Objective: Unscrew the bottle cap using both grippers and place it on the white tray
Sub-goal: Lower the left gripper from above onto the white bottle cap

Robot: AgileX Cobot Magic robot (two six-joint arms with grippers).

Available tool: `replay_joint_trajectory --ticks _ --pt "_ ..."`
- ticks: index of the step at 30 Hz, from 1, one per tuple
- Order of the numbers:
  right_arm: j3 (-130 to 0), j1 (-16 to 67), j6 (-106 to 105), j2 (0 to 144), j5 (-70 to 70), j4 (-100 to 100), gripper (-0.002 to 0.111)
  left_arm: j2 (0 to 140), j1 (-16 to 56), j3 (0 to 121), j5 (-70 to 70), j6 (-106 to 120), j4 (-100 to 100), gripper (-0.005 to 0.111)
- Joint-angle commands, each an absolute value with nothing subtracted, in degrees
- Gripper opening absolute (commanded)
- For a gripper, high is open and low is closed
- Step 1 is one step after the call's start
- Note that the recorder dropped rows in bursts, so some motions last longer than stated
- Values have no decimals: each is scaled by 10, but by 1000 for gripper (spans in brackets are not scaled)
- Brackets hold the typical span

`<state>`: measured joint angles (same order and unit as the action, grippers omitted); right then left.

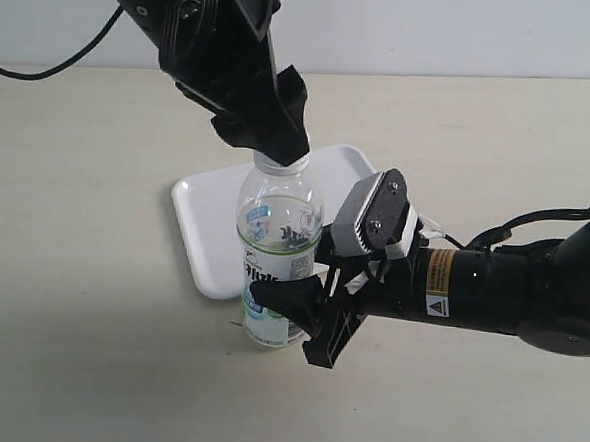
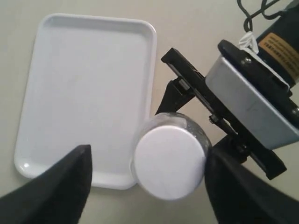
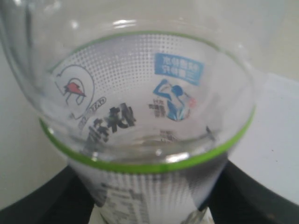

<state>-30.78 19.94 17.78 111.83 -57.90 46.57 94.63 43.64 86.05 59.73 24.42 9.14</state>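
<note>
bottle (image 1: 277,242) upright – right claw (image 1: 295,321) clamps label | cap (image 2: 169,162) on – left claw (image 1: 276,148) straddles | white tray (image 2: 84,79) beside

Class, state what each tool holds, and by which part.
Right tool grips the bottle by its labelled middle. Left tool straddles the cap, open, holding nothing.

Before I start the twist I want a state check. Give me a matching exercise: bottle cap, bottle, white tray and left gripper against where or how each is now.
1. bottle cap
2. bottle
3. white tray
4. left gripper

A. flat on the table
B. clamped at its label by the right gripper
C. open, straddling the cap
D. on the bottle's neck

Pairs: 1-D, 2-B, 3-A, 4-C.
</note>
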Motion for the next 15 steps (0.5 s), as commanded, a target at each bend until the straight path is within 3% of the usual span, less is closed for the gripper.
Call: replay_joint_trajectory --ticks 1,11,13,15 --pt "-308 200 181 1120 -562 465 0 957 439 866 597 235 81 66" --pt "-308 200 181 1120 -562 465 0 959 439 872 597 235 81 65" --pt "-308 200 181 1120 -562 465 0 959 439 879 596 235 81 55" --pt "-308 200 181 1120 -563 465 0 959 439 886 596 235 81 36"
